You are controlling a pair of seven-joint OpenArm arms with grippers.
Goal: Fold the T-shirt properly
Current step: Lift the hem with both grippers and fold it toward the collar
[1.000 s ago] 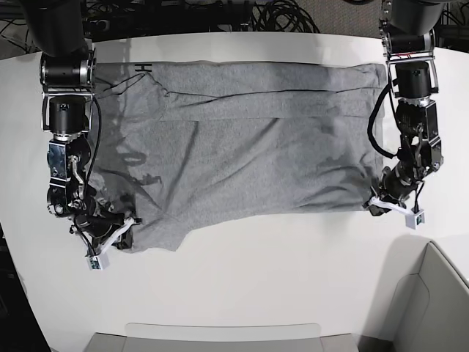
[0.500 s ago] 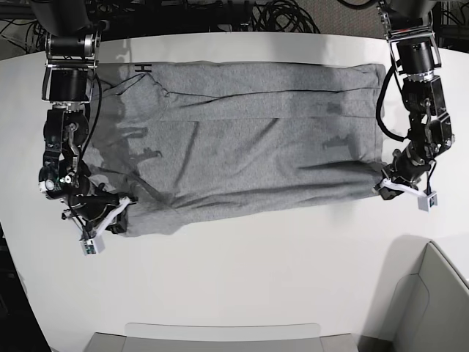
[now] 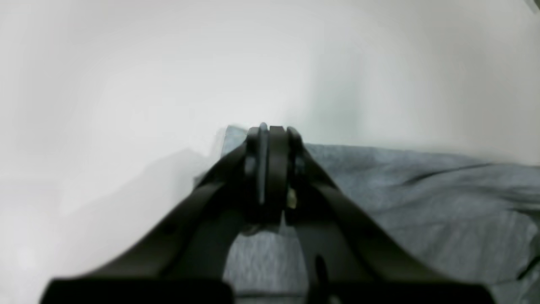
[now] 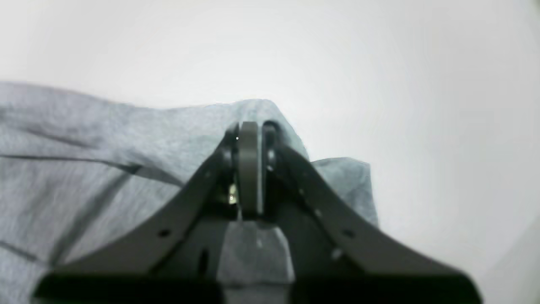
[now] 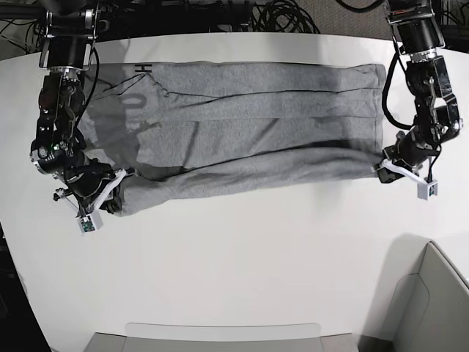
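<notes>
The heather-grey T-shirt lies spread across the far half of the white table, its near edge raised and drawn in. A bit of black lettering shows at its far left corner. My left gripper is at the shirt's near right corner, shut on the fabric. In the left wrist view its fingertips are pressed together on the grey cloth. My right gripper is shut on the near left corner. The right wrist view shows its closed tips with cloth bunched around them.
A grey padded object stands at the table's near right corner. A pale tray edge lies along the near side. Black cables run behind the far edge. Both arm columns stand at the far corners.
Both grippers have carried the shirt's near edge toward the far side, so the visible cloth is narrower. The right arm also moved outward to the view's left.
</notes>
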